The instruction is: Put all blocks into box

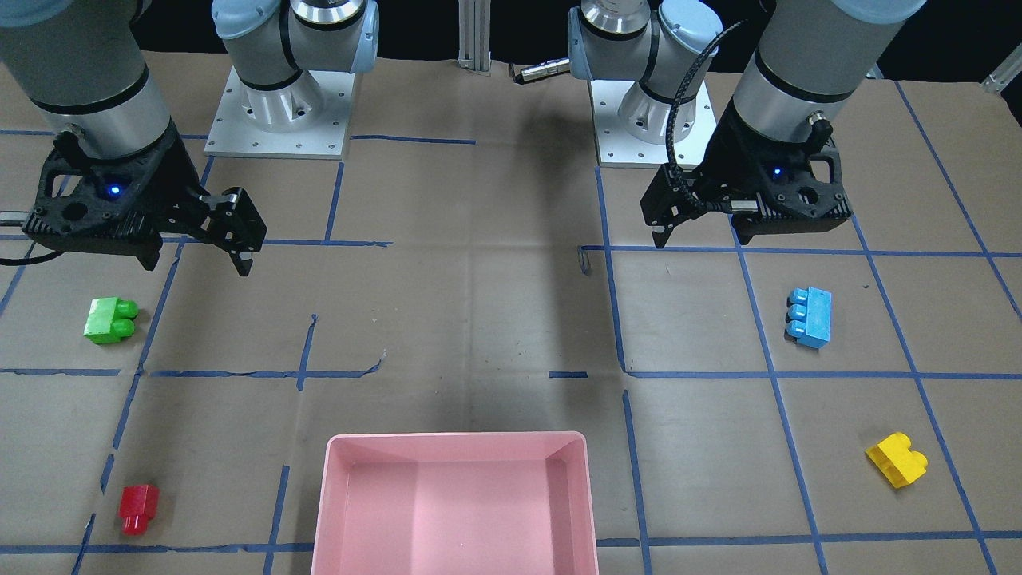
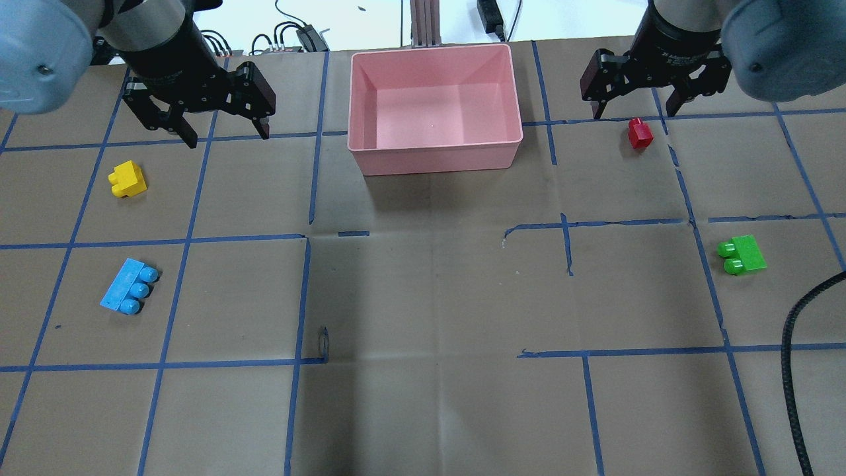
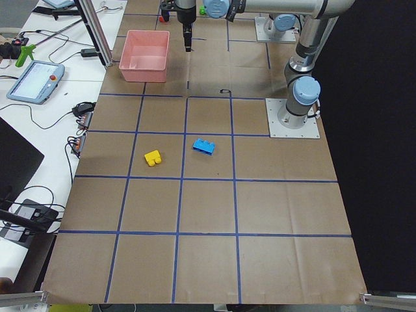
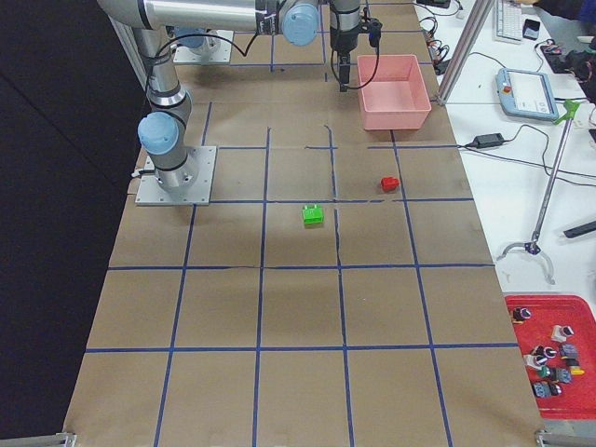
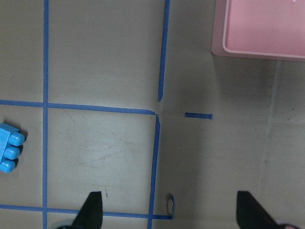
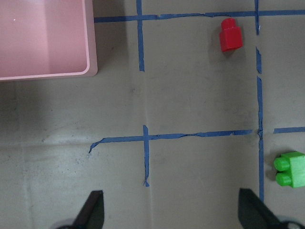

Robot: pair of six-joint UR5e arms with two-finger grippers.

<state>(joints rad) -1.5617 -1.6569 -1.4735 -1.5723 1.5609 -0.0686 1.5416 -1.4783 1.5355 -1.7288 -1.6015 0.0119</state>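
Note:
The pink box (image 2: 436, 160) stands empty at the far middle of the table, but near in the front view (image 1: 455, 440). On my left lie the yellow block (image 2: 127, 180) and the light blue block (image 2: 129, 286). On my right lie the red block (image 2: 639, 133) and the green block (image 2: 741, 254). My left gripper (image 2: 228, 137) hangs open and empty above the table, left of the box. My right gripper (image 2: 634, 111) hangs open and empty, high above bare table. The left wrist view shows the blue block (image 5: 9, 147) and a box corner (image 5: 257, 50). The right wrist view shows the red block (image 6: 230, 35) and the green block (image 6: 289, 169).
The table is brown paper with a blue tape grid. Both arm bases (image 1: 279, 120) are bolted at the robot's side. A black cable (image 2: 793, 344) hangs at my near right. An aluminium post (image 2: 423, 23) stands behind the box. Side benches hold a pendant (image 3: 36, 81) and a red parts tray (image 4: 554, 354).

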